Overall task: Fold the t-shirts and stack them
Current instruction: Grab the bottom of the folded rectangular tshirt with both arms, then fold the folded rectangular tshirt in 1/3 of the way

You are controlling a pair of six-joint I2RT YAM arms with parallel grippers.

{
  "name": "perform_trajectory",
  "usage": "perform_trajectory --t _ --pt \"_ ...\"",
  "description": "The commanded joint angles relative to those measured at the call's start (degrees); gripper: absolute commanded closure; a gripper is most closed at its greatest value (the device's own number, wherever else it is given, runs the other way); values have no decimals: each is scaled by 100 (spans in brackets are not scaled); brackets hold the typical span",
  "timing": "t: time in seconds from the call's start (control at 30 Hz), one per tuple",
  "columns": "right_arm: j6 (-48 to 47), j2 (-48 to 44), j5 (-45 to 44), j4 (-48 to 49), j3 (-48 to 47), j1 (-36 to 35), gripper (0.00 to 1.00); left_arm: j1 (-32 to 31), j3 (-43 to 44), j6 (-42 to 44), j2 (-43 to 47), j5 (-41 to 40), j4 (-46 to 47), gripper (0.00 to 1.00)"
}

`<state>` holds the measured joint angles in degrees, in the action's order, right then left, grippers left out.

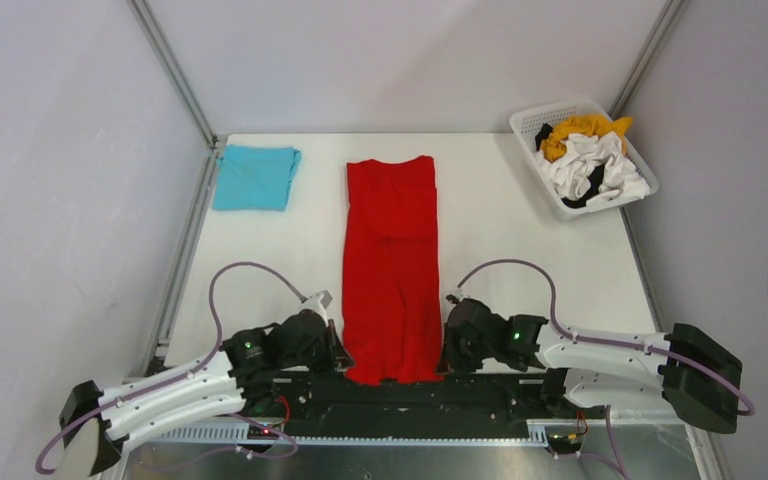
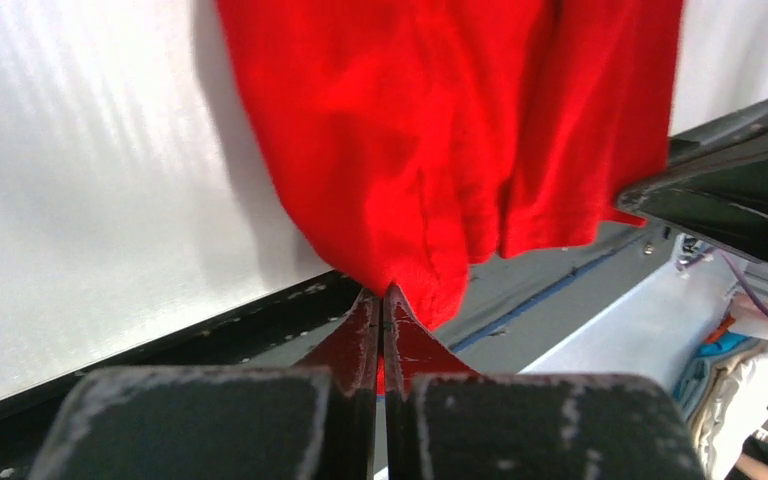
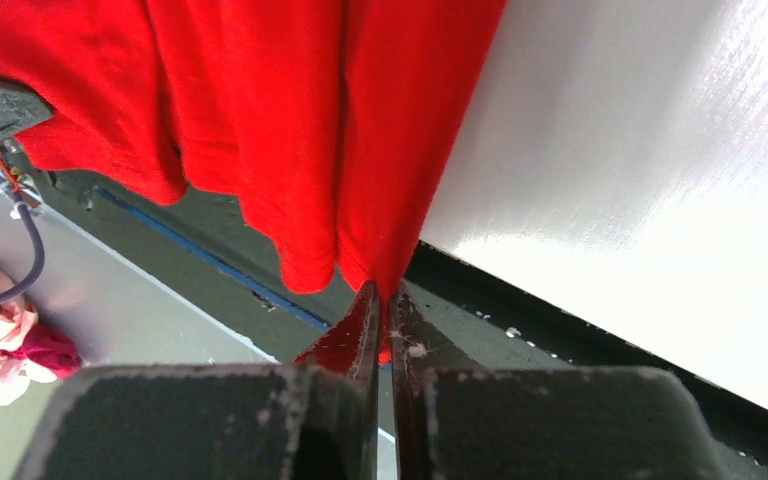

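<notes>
A bright red t-shirt (image 1: 392, 260) lies folded into a long narrow strip down the middle of the white table, its near end hanging over the front edge. My left gripper (image 1: 338, 352) is shut on the near left corner of the red t-shirt (image 2: 430, 150). My right gripper (image 1: 444, 350) is shut on the near right corner of the red t-shirt (image 3: 290, 130). A turquoise-blue t-shirt (image 1: 255, 177) lies folded at the far left. Orange-yellow (image 1: 580, 130), white (image 1: 590, 165) and black shirts sit crumpled in the basket.
A white lattice basket (image 1: 530, 122) stands at the far right corner. Grey walls and metal rails bound the table on three sides. A dark mounting bar (image 1: 410, 395) runs along the near edge between the arm bases.
</notes>
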<state>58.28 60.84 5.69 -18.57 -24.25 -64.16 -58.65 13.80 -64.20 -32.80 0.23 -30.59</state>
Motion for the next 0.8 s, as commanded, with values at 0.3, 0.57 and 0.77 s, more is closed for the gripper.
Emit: perform_trajectory --t 0.3,0.57,0.77 --pt "-1226 -181 215 -394 -1286 1263 96 852 1961 1324 -1585 -772 673 100" --pt "-1730 866 684 201 -2177 2447 96 2064 2759 1873 -2465 -753 931 100" --pt "-2012 1767 834 588 -2785 3113 96 2728 3403 2368 -3416 -676 1060 100"
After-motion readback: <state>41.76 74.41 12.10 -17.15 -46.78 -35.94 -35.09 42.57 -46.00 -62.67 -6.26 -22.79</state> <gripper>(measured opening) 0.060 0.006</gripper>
